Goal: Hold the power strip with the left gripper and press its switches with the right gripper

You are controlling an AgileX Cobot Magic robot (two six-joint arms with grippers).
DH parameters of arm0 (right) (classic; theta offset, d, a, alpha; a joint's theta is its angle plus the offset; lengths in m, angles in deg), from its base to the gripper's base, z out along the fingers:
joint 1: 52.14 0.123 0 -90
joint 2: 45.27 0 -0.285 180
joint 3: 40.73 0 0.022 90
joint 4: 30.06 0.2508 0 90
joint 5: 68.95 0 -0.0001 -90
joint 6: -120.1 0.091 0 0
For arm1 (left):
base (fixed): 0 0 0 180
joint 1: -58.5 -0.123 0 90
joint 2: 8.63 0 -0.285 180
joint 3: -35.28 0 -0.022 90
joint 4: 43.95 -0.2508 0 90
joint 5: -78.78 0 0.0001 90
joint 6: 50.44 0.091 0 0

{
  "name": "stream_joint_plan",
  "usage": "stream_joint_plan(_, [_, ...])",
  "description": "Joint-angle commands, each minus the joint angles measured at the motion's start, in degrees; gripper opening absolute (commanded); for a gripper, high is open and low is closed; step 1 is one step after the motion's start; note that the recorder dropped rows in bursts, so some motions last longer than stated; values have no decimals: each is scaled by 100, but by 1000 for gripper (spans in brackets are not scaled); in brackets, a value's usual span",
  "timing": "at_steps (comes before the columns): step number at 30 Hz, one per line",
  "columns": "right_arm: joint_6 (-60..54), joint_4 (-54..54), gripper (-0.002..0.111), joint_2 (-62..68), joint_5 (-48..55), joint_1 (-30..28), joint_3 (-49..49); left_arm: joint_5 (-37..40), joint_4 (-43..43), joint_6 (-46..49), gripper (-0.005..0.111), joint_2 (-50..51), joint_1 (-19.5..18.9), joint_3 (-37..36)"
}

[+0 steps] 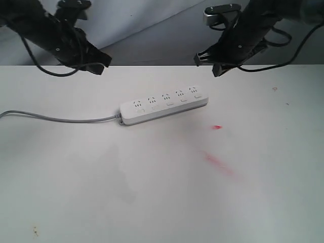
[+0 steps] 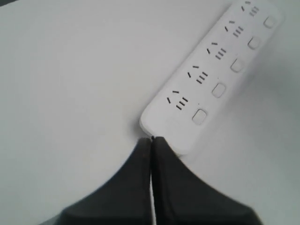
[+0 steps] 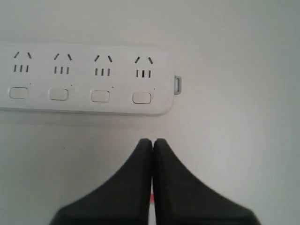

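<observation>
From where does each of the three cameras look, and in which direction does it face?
Exterior: off the arms, high, looking down over the table at the power strip; left tool and right tool show raised behind it.
Left wrist: on the left arm, looking past its shut tool at the strip's five buttons.
Right wrist: on the right arm, looking past its shut tool at four buttons.
Shared: all views show the strip.

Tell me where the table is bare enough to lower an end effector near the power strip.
Widest bare stretch: camera side of the power strip, between the grey cord and the red smears. Tighter behind the strip: the left end effector and right end effector hover there, both shut.
</observation>
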Motion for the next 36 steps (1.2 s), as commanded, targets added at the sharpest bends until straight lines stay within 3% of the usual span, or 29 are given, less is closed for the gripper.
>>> stream_joint_plan(1, [-233, 516, 0, 676, 613, -217, 946, 646, -636, 17, 0, 759, 368, 844])
stream_joint_plan(6, [-275, 713, 0, 1534, 905, -282, 2046, 1087, -730, -271, 0, 1648, 538, 1840])
stream_joint_plan(26, [-615, 1337, 0, 2145, 673, -261, 2071, 780, -722, -271, 0, 2116, 538, 1856])
stream_joint_plan(31, [-900, 2071, 0, 2145, 639, -251, 2071, 675, -540, -271, 0, 2151, 538, 1856])
stream_joint_plan(36, [-798, 1345, 0, 2145, 639, -105, 2071, 888, -540, -271, 0, 2388, 538, 1856])
